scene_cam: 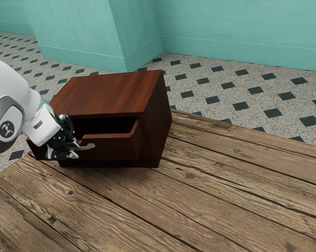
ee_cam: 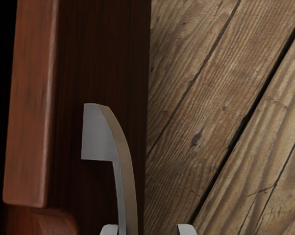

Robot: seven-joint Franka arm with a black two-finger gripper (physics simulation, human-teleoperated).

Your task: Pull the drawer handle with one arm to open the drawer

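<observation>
Bare wood planks (scene_cam: pixel 210 210) lie along the bottom of the frame. At the middle left, the black gripper (scene_cam: pixel 67 147) is at the grey handle (scene_cam: pixel 87 145) of the drawer (scene_cam: pixel 116 147). Its fingers (ee_cam: pixel 186 229) are spread with the handle between them (one is not touching it). The drawer sticks out a bit from the brown cabinet (scene_cam: pixel 111 92). The mark on the white arm (scene_cam: pixel 11 113) is too small to read. Farther back are tiles (scene_cam: pixel 242 89) and a green wall (scene_cam: pixel 226 26).

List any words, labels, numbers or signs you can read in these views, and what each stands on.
Readable words or numbers: none.
Arm joint: a small dark emblem, a mark rather than letters, so nothing to quote.
Cabinet, drawer and handle: plain surfaces, with no label or marking.
</observation>
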